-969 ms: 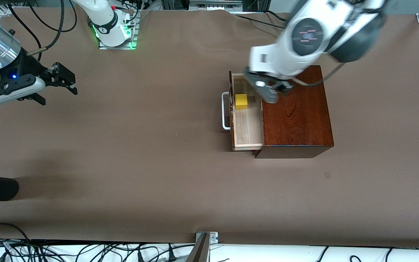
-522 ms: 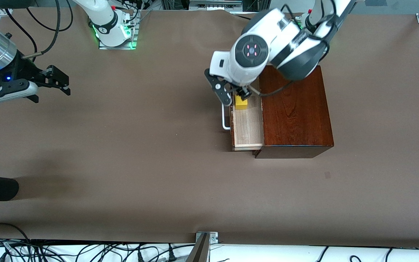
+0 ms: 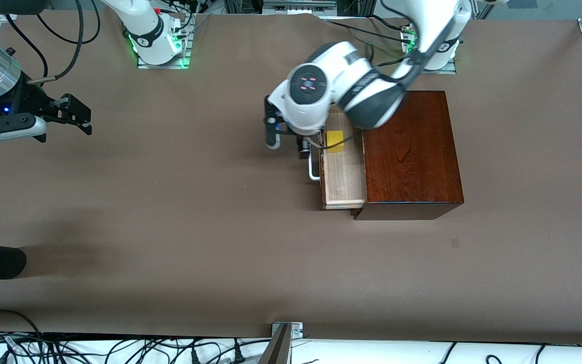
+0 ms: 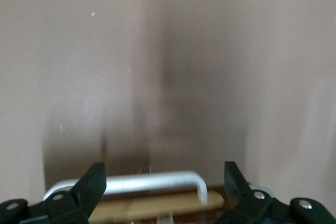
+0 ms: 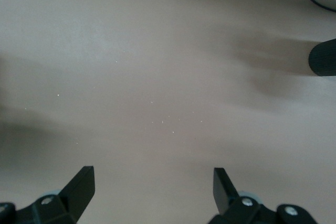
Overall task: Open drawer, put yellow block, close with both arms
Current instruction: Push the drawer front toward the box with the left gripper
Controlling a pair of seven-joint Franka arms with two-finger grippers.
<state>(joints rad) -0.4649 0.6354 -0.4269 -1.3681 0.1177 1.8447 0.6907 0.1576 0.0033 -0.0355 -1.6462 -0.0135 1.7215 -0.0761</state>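
I saw the yellow block [image 3: 335, 141] lying in the open drawer [image 3: 344, 177] of the wooden box [image 3: 411, 151]. My left gripper [image 4: 164, 195] hung open-jawed over the handle [image 4: 131, 183]. My right gripper [image 5: 152, 192] waited, jaws apart, above the table [image 3: 170, 212].

table [image 3: 180, 212]: brown, matte | on it: wooden box [image 3: 412, 151], beside left gripper [image 3: 287, 144] | drawer [image 3: 344, 179] open

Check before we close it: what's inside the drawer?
The yellow block lies in the open drawer. The left arm covers the end farthest from the camera, so anything there is hidden.
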